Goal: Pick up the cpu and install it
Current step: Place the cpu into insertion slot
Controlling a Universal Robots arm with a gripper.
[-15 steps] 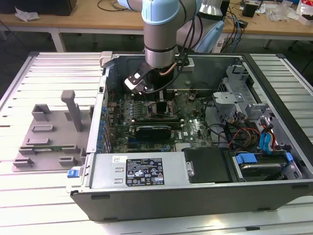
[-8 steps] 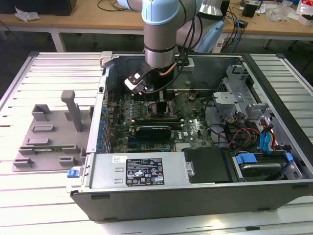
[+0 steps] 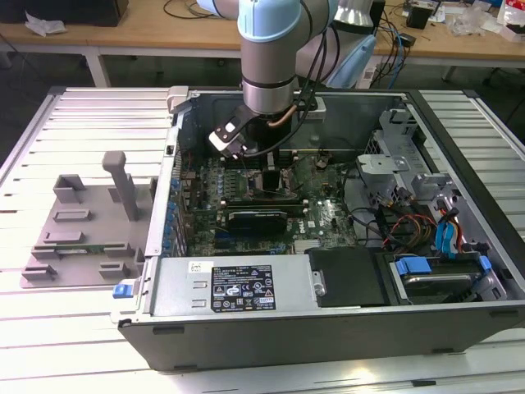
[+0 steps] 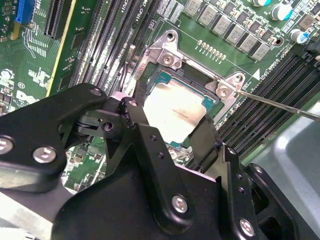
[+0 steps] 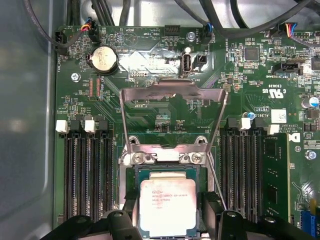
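Observation:
The cpu (image 5: 167, 207) is a flat square chip with a silver-grey top and a thin green rim. It sits between my gripper's (image 5: 168, 212) two black fingers, directly over the open socket (image 5: 167, 172) on the green motherboard. In the second wrist view the cpu (image 4: 172, 110) has one finger (image 4: 137, 117) against one edge and the other finger (image 4: 206, 137) against the opposite edge. The gripper (image 4: 172, 122) is shut on it. In the exterior view the arm reaches down into the open computer case, with the gripper (image 3: 271, 168) low over the board.
The socket's metal load plate (image 5: 172, 100) stands swung open beyond the socket, and its thin lever (image 4: 280, 106) sticks out to one side. Memory slots (image 5: 87, 170) flank the socket on both sides. A grey fixture (image 3: 82, 222) lies outside the case at the exterior view's left.

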